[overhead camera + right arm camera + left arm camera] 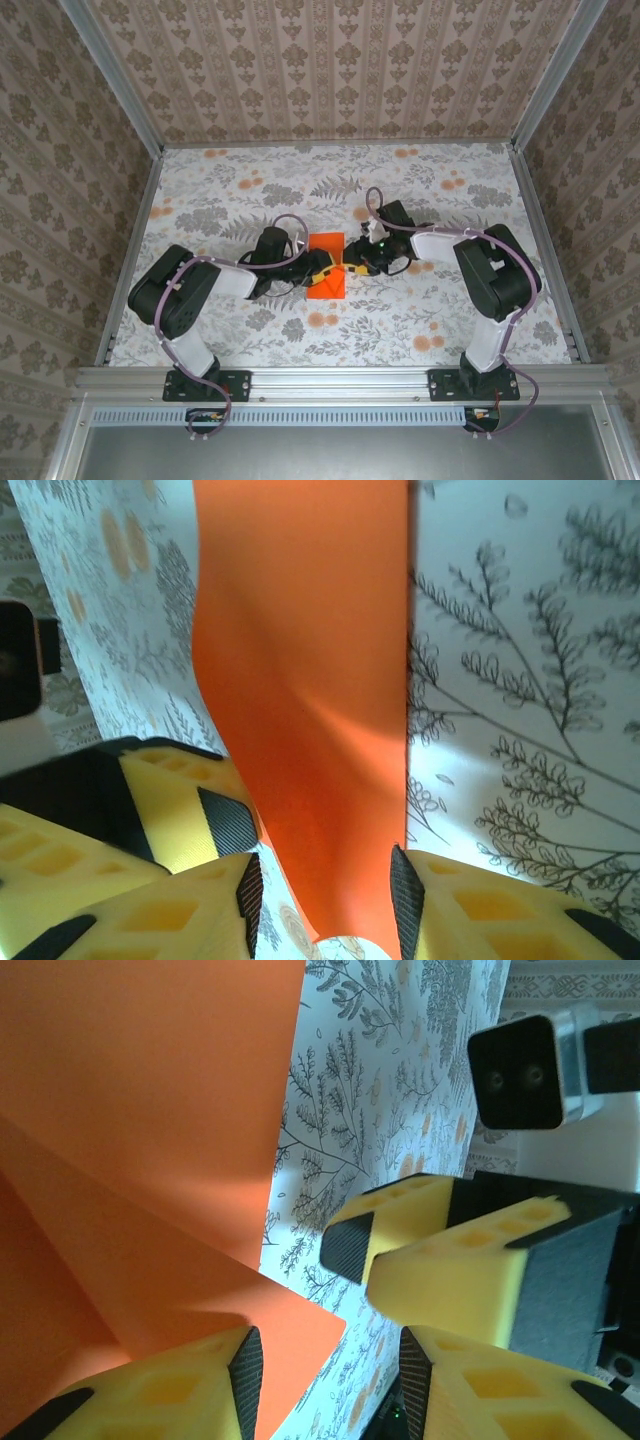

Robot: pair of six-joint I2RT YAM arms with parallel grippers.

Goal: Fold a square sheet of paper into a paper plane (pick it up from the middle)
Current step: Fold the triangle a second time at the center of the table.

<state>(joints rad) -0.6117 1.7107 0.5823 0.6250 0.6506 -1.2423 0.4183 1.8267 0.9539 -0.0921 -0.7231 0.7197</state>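
— Square sheet of paper (328, 250) is lying near the middle of the floral tablecloth (250, 200), bright orange, and your two arms are reaching in on it from either side.

— Agreed. Your left gripper (322, 272) is sitting over the sheet's left half and middle, and your right gripper (352, 267) is hanging just beside its right edge. The two pairs of yellow fingers are crowding close together.

— Through your left wrist camera, your jaws are standing wide apart and gripping nothing. One finger (170, 1395) is lying over the orange, the other (500, 1390) over bare cloth, and a corner of the sheet is poking into the gap between them.

— You are also seeing a straight crease there, with one layer of the paper lying over another. Your right gripper's fingers (440, 1270) are showing just beyond that corner.

— Through your right wrist camera, your jaws are standing apart too. The paper is running through the gap between the two pads (405, 900) and bulging up off the cloth.

— Its edge is touching the right-hand pad. Whether you are actually pressing on it, I cannot tell.
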